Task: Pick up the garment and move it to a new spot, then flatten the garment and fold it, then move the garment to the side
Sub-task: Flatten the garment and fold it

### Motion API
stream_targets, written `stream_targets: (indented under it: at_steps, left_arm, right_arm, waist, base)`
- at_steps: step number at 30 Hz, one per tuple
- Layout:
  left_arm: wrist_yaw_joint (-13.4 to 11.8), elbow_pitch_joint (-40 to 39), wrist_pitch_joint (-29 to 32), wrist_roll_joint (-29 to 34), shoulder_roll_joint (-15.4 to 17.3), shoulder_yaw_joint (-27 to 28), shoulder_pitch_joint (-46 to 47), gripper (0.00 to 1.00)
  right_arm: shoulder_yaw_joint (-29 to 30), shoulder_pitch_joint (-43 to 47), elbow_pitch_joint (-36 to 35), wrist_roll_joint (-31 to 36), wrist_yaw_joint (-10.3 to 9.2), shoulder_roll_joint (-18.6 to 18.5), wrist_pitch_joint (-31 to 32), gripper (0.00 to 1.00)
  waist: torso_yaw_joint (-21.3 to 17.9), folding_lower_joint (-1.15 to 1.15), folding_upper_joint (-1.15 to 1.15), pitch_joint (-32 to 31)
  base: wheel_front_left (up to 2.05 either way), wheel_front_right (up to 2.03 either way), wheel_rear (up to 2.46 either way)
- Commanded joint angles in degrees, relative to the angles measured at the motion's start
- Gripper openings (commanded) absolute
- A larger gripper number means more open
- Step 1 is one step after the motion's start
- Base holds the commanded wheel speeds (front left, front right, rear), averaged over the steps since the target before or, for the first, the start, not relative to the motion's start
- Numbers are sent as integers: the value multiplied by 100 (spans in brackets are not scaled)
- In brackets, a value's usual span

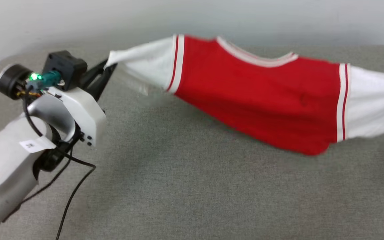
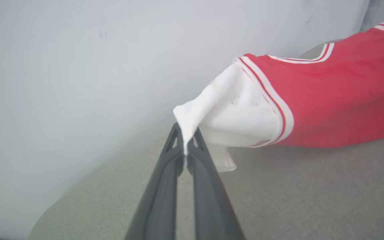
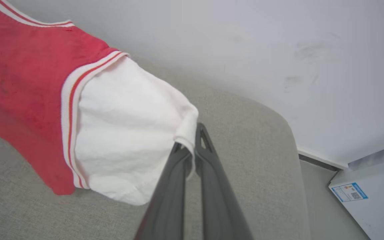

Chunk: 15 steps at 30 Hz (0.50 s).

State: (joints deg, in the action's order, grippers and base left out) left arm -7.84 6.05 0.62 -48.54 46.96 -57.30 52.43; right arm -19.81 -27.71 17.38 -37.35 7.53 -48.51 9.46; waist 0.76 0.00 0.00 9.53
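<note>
The garment [image 1: 265, 96], a red T-shirt with white sleeves and striped trim, hangs stretched in the air above the grey surface [image 1: 185, 186], its lower hem sagging toward it. At the upper left of the head view my left gripper [image 1: 107, 68] is shut on the tip of the left white sleeve [image 1: 145, 63]. The left wrist view has both dark fingers pinching that sleeve's edge [image 2: 186, 131], with the garment [image 2: 338, 100] running off to the right. In the right wrist view my right gripper [image 3: 192, 143] is shut on the other white sleeve [image 3: 128, 133]. A loose lower corner of the left sleeve's cuff dangles.
A pale wall [image 1: 192, 16] rises behind the grey padded surface, whose rounded corners show at the back left [image 2: 78, 196] and the far right [image 3: 278, 133]. Beyond the right edge lie a floor strip and a white box with a blue label [image 3: 365, 196]. A black cable [image 1: 72, 196] hangs from my left forearm.
</note>
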Motion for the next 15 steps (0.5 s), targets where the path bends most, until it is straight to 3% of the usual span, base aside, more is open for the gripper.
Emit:
stream_targets:
  at_steps: [1, 8, 15]
  left_arm:
    - [-67, -99, -63, 49, 74, 65, 111, 0]
    - [-405, -770, -276, 277, 245, 456, 572, 0]
    - [-477, -1033, -244, 406, 218, 763, 1207, 0]
  right_arm:
    - [100, -78, -110, 83, -9, -17, -56, 0]
    - [1013, -199, -1112, 631, -9, 164, 25, 0]
    - [1636, -590, -2052, 984, -8, 393, 463, 0]
  waist:
    - [-17, 0, 0, -112]
    - [-9, 0, 0, -343]
    - [-30, 0, 0, -426]
  base:
    - [0, 0, 0]
    - [0, 0, 0]
    - [0, 0, 0]
